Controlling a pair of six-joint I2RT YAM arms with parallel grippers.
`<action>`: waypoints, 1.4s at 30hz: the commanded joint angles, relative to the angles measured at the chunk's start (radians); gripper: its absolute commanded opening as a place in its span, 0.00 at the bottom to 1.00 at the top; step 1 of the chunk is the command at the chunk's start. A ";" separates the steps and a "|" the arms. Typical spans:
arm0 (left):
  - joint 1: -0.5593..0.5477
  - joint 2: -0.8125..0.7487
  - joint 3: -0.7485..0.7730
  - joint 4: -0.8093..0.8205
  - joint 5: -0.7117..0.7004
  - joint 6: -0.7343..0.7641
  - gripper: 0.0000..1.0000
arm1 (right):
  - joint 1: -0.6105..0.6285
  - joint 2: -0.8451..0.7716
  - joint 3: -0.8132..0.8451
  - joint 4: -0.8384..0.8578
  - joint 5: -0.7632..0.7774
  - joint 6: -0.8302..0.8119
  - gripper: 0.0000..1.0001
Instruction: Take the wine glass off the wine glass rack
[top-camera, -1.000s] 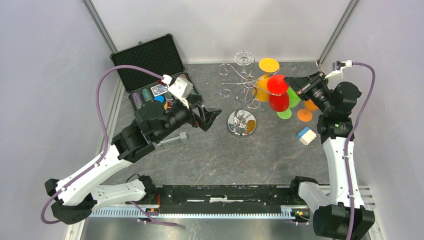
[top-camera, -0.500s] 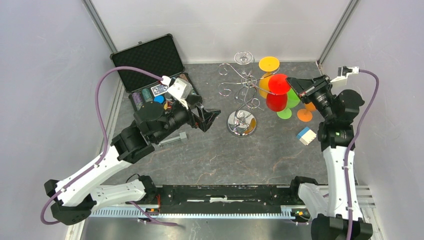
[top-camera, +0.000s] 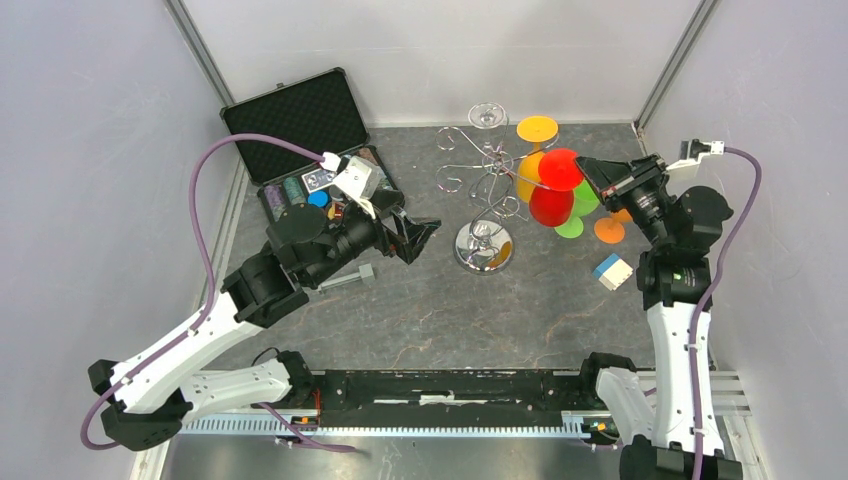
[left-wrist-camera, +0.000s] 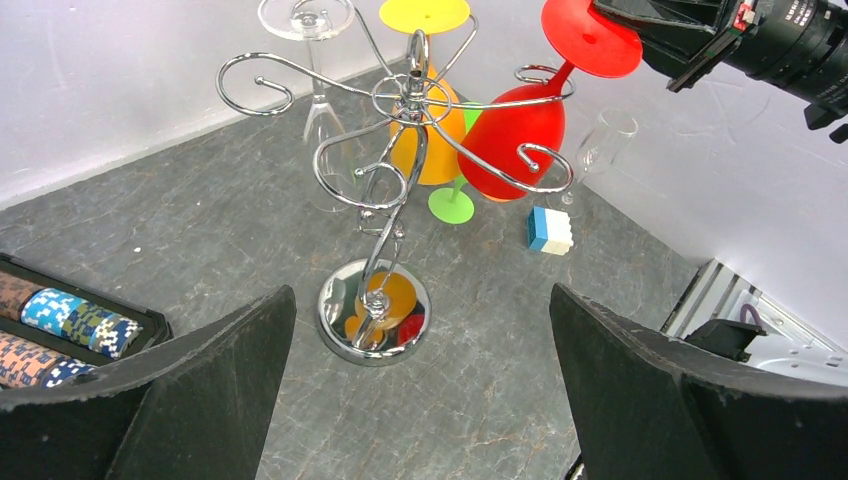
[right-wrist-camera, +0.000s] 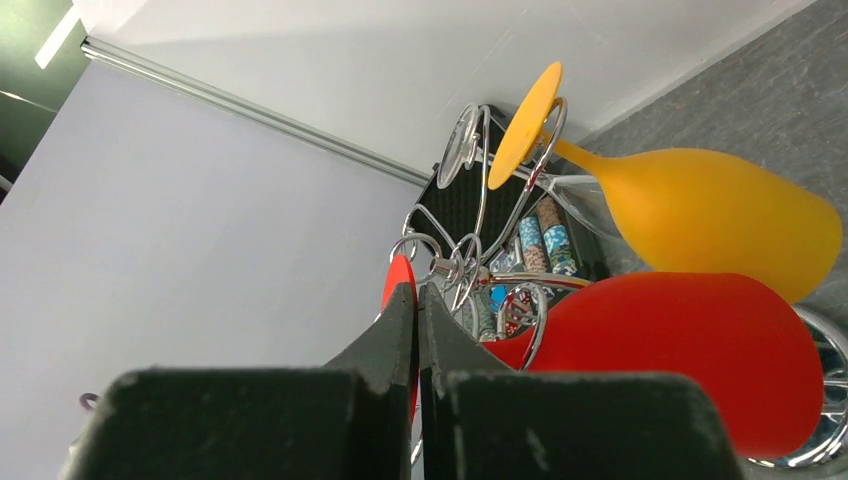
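**Status: extraction in progress, not complete.**

1. Table (top-camera: 430, 310): carries the wine glass rack (top-camera: 484, 246) near ctr, base flat, post upright. Open case (top-camera: 300, 120) sits at far L, well apart from the rack.
2. Rack load: 3 glasses hang inverted from the hook arms: a clear glass (left-wrist-camera: 322, 120) on the far side, a yellow-footed glass (left-wrist-camera: 432, 140), and the red wine glass (top-camera: 552, 200) on the R side.
3. Red wine glass = target (judged from the grip). Bowl hangs down and tilts away from the R arm. The stem lies at the curled end of its hook arm. Top and L wrist views do not show whether the stem is clear of the curl, so treat it as not yet free.
4. R gripper (right-wrist-camera: 418, 300): fingers pressed together on the rim of the red foot disc. Grasp step done.
5. L gripper (left-wrist-camera: 420, 400): fingers wide apart, holding nothing, facing the rack from the L, not touching it.
6. Blue-white block (top-camera: 612, 271): on the table nr the R arm, apart from the rack.

**Remaining (est.):** slide the stem out past the hook curl, carry the glass away from the rack w/o striking the neighbouring yellow-footed glass, then set it down.
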 joint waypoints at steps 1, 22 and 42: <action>0.005 -0.013 -0.005 0.056 -0.015 -0.027 1.00 | 0.009 -0.023 0.037 0.020 -0.012 0.033 0.00; 0.005 -0.011 -0.006 0.059 -0.021 -0.031 1.00 | 0.124 0.073 0.032 0.056 0.130 -0.004 0.00; 0.005 -0.014 -0.006 0.045 -0.035 -0.042 1.00 | 0.148 0.029 0.051 -0.029 0.410 0.008 0.00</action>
